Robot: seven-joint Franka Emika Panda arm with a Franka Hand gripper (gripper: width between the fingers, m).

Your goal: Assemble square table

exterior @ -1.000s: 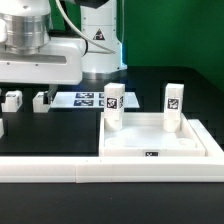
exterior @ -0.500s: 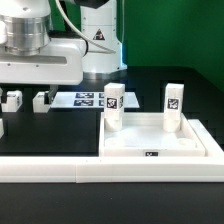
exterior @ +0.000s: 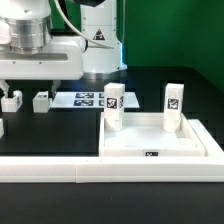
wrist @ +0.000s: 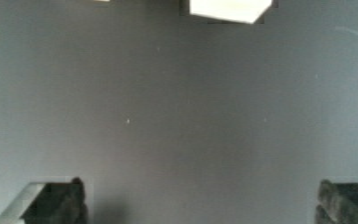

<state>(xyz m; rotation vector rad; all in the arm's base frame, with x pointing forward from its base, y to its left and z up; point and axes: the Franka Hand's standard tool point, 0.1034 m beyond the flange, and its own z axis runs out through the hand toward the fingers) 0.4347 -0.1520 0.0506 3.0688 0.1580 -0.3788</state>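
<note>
The square table (exterior: pixel 196 143), a white slab with a raised rim, lies at the exterior view's right with a small tag on its front edge. Two white tagged legs stand upright on its far side, one at the left (exterior: pixel 113 106) and one at the right (exterior: pixel 173 108). My gripper (exterior: pixel 27 98) hangs over the dark table at the exterior view's left, well away from the slab. It is open and empty. In the wrist view my gripper (wrist: pixel 201 205) shows two dark fingertips (wrist: pixel 51 205) far apart over bare table, with a white piece (wrist: pixel 229 8) beyond them.
The marker board (exterior: pixel 84 98) lies flat behind my gripper, near the robot base (exterior: pixel 98 40). A long white rail fence (exterior: pixel 60 171) runs along the front of the table. A small white piece (exterior: pixel 2 128) shows at the left edge.
My gripper has moved slightly sideways, staying level. The slab and the two upright legs have not moved.
</note>
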